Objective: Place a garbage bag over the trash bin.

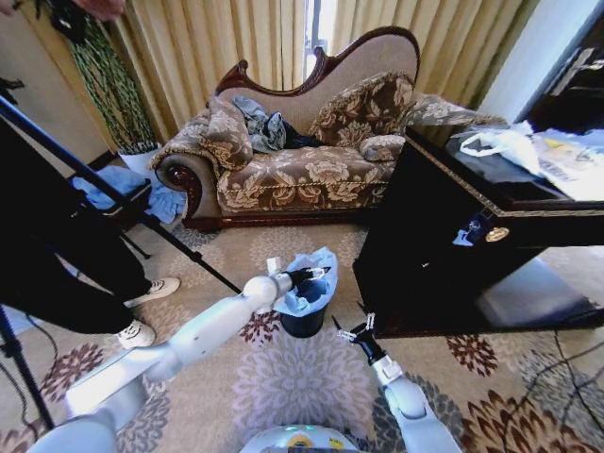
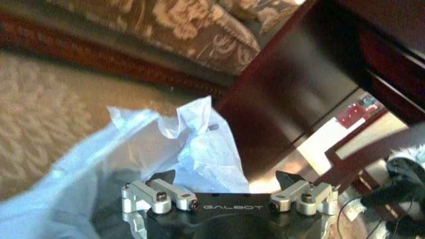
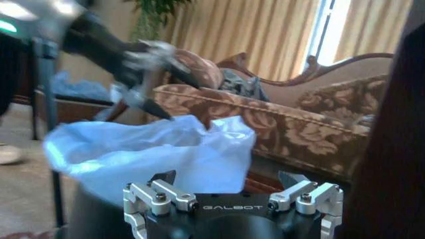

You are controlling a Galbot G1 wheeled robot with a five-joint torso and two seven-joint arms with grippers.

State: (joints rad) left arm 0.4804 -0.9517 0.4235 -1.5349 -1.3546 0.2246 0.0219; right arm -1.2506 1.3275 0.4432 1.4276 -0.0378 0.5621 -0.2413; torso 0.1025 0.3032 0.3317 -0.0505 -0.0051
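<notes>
Sofa: a patterned sofa is seen behind the trash bin, well apart from it.
Cabinet: a dark cabinet stands just beside the trash bin, on the robot's right of it; little room is left on that side.
Carpet: the trash bin is carried by a flowered carpet.
Garbage bag: pale crinkled plastic is bunched over the trash bin's mouth, part sunk inside and part standing up above the rim; the black wall below is left bare, so the bag is judged not yet drawn down around the rim.
Trash bin: small, black and upright, on the carpet between the two arms.
Left gripper: it is held over the trash bin's mouth, in among the plastic; its fingers are spread and nothing is pinched.
Right gripper: it is kept low, just beside the trash bin on the cabinet side, released and clear of the plastic.
Step in hand: spreading the bag's edge over the rim.
Advice: the edge is best taken a little at a time and folded outward; the light bin could be tipped by a hard pull, so it should be steadied.
</notes>
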